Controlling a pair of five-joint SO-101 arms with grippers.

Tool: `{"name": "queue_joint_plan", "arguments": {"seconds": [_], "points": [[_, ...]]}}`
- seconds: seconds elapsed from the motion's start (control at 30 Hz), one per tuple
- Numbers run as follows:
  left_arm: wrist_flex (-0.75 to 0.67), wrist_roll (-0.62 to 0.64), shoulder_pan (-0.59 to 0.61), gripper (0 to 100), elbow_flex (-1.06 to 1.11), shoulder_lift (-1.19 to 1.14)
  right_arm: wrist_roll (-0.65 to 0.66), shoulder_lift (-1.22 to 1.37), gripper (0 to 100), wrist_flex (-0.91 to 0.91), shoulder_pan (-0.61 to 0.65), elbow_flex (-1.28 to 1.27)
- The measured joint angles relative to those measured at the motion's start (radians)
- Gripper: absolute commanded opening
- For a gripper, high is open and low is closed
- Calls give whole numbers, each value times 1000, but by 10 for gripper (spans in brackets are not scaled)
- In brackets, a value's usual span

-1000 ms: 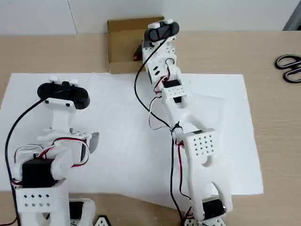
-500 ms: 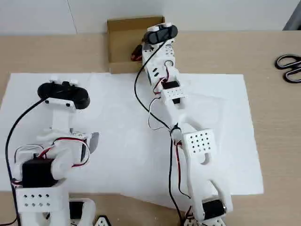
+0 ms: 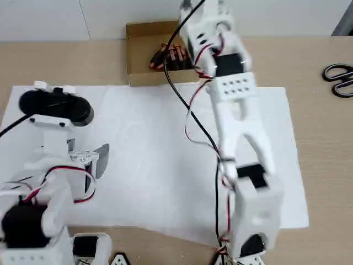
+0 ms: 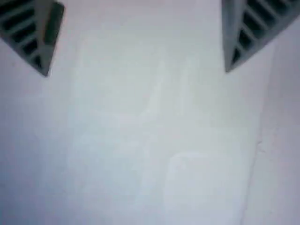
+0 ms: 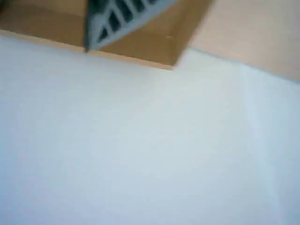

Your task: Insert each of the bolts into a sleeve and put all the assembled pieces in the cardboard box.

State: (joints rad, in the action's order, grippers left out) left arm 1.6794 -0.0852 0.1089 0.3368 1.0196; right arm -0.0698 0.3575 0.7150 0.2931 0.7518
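The cardboard box [image 3: 140, 52] stands at the table's far edge, just beyond the white paper. Several orange and black assembled pieces [image 3: 168, 55] lie together inside it, towards its right side. My right arm [image 3: 220, 61] is raised high over the box's right end and covers that corner. In the right wrist view my right gripper [image 5: 122, 18] hangs above the box's outer wall [image 5: 154, 44] where it meets the paper. My left gripper [image 3: 87, 153] is open over bare paper at the left, and the left wrist view shows my left gripper [image 4: 136, 37] with nothing between its grey fingers [image 4: 248, 33].
A large white paper sheet [image 3: 143, 138] covers the middle of the wooden table [image 3: 309, 61]. Black scissors [image 3: 339, 73] lie at the far right edge. The arms' bases stand along the near edge.
My right arm has lifted up and away from inside the box, uncovering the pieces lying there. My left arm has also risen and shifted a little to the left.
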Motion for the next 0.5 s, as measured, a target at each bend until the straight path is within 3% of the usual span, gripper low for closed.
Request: {"name": "queue_joint_plan", "arguments": {"seconds": [0.17, 0.37, 0.5], "points": [[40, 0, 0, 226, -106, 34, 0, -387, 196, 416, 69, 15], [40, 0, 0, 226, -123, 242, 0, -763, 195, 879, 126, 21], [40, 0, 2, 226, -120, 407, 0, -1007, 196, 953, 129, -52]]}}
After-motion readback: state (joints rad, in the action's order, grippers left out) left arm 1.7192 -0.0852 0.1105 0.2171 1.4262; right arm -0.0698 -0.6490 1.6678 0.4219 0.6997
